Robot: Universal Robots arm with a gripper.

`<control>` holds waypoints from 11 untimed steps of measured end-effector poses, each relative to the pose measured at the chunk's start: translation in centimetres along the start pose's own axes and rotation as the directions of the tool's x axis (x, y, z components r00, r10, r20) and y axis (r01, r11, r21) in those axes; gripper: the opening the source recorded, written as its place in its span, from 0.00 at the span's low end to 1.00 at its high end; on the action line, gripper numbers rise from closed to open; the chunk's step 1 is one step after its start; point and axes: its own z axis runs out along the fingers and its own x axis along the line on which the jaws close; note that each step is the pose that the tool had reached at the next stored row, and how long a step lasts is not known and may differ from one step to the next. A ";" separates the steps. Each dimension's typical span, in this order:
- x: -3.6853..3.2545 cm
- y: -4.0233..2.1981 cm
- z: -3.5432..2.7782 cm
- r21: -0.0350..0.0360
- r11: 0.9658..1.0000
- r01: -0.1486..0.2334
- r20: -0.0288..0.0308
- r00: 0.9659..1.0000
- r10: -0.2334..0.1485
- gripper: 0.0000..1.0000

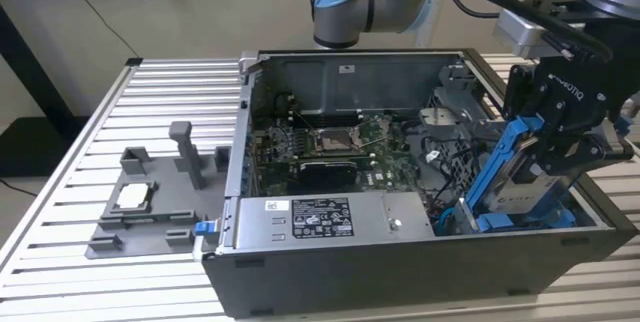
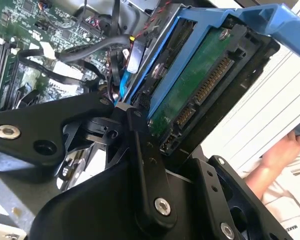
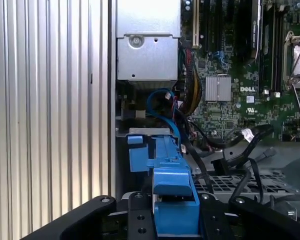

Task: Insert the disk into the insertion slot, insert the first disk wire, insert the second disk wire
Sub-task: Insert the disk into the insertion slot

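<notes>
1. Gripper point(image 1: 550, 176): fingers clamped on the disk; above the case's near corner at the exterior view's right.
2. Disk point(image 1: 525, 191): blue-framed, steeply tilted; lower end down at the slot point(image 3: 138, 133); how far in, cannot tell.
3. Case point(image 1: 400, 269): open, on the slatted table point(image 1: 170, 90); power supply point(image 1: 330, 217) along its near edge.
4. Grey fixture point(image 1: 140, 213): on the table, beside the case.
5. Person's hand point(image 2: 282, 150): outside the case, apart from the disk.

Place: a robotics lab bench, by the look of it.
Bench: slotted aluminium table point(image 1: 180, 82).
Work: open computer case point(image 1: 400, 262), motherboard point(image 1: 340, 150) bare.
Machine: robot arm point(image 1: 370, 0) above the case.
Jig: grey fixture point(image 1: 140, 217) beside the case.
</notes>
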 end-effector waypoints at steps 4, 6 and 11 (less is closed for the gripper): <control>0.00 -0.02 0.73 0.000 1.000 0.000 0.000 1.000 0.000 0.33; -0.01 -0.03 1.09 0.000 1.000 0.000 0.000 1.000 0.000 0.33; -0.01 -0.05 1.73 0.000 1.000 0.000 0.000 1.000 0.000 0.33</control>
